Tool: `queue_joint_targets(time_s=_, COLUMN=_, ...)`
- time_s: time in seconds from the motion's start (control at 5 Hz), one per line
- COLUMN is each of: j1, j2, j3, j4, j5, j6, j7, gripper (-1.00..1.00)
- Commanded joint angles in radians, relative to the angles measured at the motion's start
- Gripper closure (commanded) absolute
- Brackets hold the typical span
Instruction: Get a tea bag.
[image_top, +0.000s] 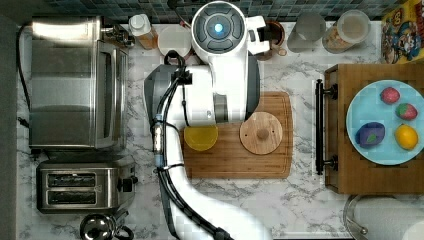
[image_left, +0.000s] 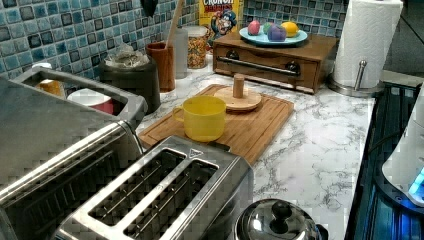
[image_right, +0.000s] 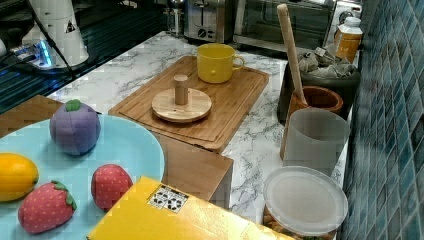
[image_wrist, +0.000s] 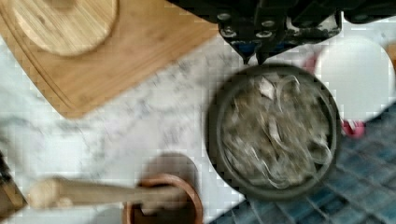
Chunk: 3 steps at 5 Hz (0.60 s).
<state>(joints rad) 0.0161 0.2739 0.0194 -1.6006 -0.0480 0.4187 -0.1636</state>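
Item: tea bag (image_wrist: 275, 126), one of many small flat pale grey-white paper sachets, crumpled and tangled with strings. You find them heaped in the dark round bowl (image_wrist: 216, 140), piled above its rim (image_left: 127, 57). The bowl stands on the marble counter (image_wrist: 154, 116), just beside the brown wooden utensil cup (image_wrist: 163, 205) and near the bamboo cutting board (image_wrist: 140, 42). Your black gripper (image_wrist: 254, 58) hangs over the bowl's edge, fingers pressed together, grasping nothing.
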Motion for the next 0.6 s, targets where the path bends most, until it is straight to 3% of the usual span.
queue_joint_targets(time_s=0.2, j1=-0.010, j2=-0.161, j3=0.008, j4=-0.211, j5=0.050, j6=-0.035, j7=-0.021, gripper=1.00)
queue_joint_targets(time_s=0.6, j1=-0.042, j2=-0.332, j3=0.011, j4=-0.349, j5=0.153, j6=-0.029, j7=-0.122, gripper=1.00)
